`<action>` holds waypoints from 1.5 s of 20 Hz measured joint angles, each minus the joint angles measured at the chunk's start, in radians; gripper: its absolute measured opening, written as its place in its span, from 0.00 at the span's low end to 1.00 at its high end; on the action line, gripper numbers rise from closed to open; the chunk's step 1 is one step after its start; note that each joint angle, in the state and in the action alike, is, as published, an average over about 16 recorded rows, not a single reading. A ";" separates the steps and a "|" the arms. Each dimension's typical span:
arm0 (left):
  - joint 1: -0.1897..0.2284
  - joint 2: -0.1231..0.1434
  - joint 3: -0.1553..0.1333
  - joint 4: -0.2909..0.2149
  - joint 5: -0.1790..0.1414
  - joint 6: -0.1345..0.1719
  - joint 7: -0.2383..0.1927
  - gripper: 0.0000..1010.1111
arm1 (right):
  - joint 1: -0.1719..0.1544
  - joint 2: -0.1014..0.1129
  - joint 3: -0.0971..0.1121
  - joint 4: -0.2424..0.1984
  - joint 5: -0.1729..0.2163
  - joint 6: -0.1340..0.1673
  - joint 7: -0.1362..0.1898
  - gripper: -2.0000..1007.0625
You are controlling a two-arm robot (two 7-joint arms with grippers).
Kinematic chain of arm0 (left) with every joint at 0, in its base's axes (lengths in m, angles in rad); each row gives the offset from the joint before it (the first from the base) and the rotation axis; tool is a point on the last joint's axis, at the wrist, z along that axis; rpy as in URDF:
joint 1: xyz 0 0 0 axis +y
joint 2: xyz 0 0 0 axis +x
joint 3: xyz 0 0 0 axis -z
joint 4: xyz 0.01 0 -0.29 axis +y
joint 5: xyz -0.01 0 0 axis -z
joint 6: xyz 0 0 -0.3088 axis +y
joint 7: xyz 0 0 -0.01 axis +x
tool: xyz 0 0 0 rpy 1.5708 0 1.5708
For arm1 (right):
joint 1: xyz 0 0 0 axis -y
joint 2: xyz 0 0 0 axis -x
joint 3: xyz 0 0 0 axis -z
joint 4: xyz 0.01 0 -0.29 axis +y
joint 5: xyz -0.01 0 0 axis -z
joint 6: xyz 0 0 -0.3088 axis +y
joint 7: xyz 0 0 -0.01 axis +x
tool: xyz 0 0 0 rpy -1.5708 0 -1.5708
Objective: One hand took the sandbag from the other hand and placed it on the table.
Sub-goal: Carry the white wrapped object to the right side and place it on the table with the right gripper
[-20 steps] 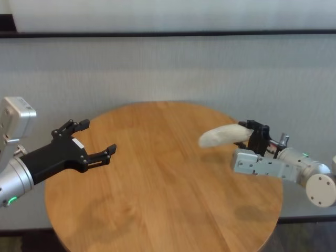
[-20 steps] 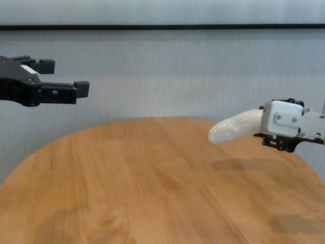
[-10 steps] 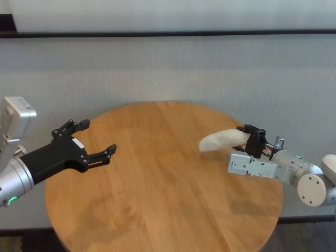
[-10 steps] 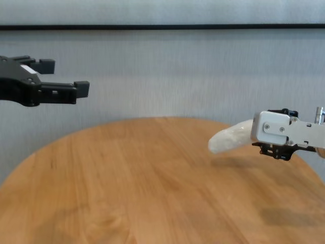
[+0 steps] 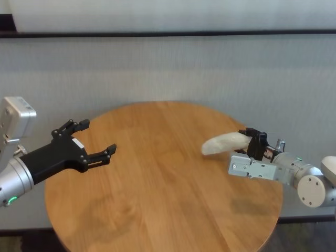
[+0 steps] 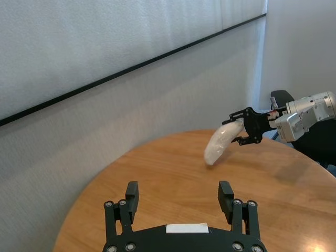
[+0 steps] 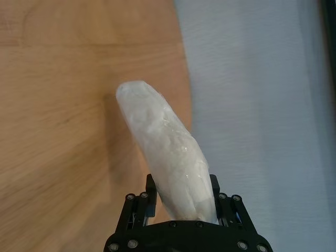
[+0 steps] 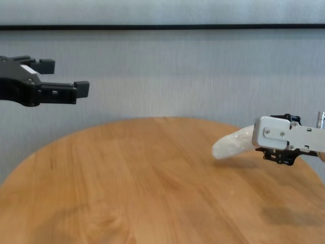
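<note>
Just above the right side of the table (image 5: 157, 173), the sandbag (image 5: 223, 143) hangs in the air, pinched at one end by the right gripper (image 5: 255, 145) and sticking out toward the table's middle. Its free end droops a little, and in the chest view a faint shadow lies on the wood under it, so I judge it close to the surface but cannot tell whether the tip touches. The right wrist view shows the fingers (image 7: 148, 195) closed on either side of the bag's near end, the rest of the pouch reaching forward over the wood. Holding it by the end and nearly level lets the long body meet the top flat once the arm is low enough; release looks like the remaining step. The left gripper (image 5: 97, 142) hovers well apart, over the table's left edge and higher up, its fingers spread wide and holding nothing, out of the way of the placing.
</note>
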 joint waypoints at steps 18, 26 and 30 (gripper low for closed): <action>0.000 0.000 0.000 0.000 0.000 0.000 0.000 0.99 | 0.007 -0.006 -0.009 0.023 0.012 0.015 0.031 0.54; 0.000 0.000 0.000 0.000 0.000 0.000 0.000 0.99 | 0.006 -0.005 -0.008 0.020 0.012 0.015 0.029 0.58; 0.000 0.000 0.000 0.000 0.000 0.000 0.000 0.99 | 0.005 -0.004 -0.008 0.018 0.010 0.016 0.028 0.65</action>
